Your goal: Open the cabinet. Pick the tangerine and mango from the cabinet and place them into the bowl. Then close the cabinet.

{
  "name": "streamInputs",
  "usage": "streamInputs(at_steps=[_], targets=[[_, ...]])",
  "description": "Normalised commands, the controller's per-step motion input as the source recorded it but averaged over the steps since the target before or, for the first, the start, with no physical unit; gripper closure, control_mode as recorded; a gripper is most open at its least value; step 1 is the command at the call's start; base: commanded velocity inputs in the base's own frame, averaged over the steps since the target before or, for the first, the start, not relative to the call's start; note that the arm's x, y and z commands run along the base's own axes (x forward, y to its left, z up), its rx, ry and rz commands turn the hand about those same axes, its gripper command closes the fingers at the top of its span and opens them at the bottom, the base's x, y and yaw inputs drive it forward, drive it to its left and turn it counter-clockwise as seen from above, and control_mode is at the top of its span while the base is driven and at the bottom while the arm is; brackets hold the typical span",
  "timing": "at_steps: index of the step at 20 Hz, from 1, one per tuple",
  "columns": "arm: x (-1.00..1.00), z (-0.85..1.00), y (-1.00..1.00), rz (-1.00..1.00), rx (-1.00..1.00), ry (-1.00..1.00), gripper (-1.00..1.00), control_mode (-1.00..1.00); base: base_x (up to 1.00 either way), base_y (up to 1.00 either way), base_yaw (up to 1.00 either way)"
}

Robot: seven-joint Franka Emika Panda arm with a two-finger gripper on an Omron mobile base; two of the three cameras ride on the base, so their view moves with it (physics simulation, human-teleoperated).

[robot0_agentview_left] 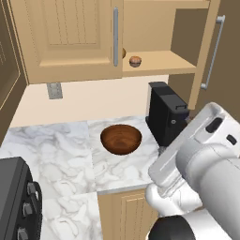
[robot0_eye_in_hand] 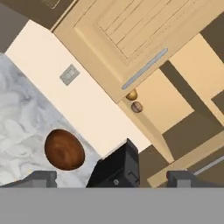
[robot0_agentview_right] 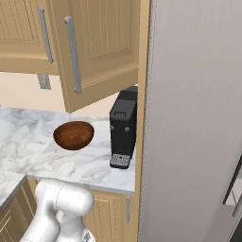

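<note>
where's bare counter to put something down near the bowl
Bare marble lies left of the bowl, toward the stove, and in front of it up to the counter edge. It is tighter on the right, where the coffee machine stands close by.

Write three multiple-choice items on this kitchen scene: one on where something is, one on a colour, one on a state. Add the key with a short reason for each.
1. Where does the bowl stand?
A. On the marble counter, left of the black coffee machine
B. On the cabinet shelf
C. On the stove

2. What colour is the bowl?
A. White
B. Dark reddish-brown
C. Green

3. How is the wall cabinet right now?
A. Both doors shut
B. Right door open, left door shut
C. Doors removed

Key: 1 A, the left base view shows it on the counter beside the machine. 2 B, its wood is brown in all views. 3 B, the shelf lies exposed, with two small round fruits on it.
</note>
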Motion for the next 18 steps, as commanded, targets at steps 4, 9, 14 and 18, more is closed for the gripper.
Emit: streamInputs(at_steps=[4,9,14,18], targets=[[0.82,-0.03,0.06,-0.18,0.0,-0.28,-1.0,-1.0,0.0,0.0,0.0],[1.0,-0.16,-0.02,-0.02,0.0,-0.24,-1.0,-1.0,0.0,0.0,0.0],[1.0,-0.27,0.0,0.0,0.0,-0.11,-1.0,-1.0,0.0,0.0,0.0],[1.0,-0.21,-0.01,0.0,0.0,-0.06,-1.0,-1.0,0.0,0.0,0.0]])
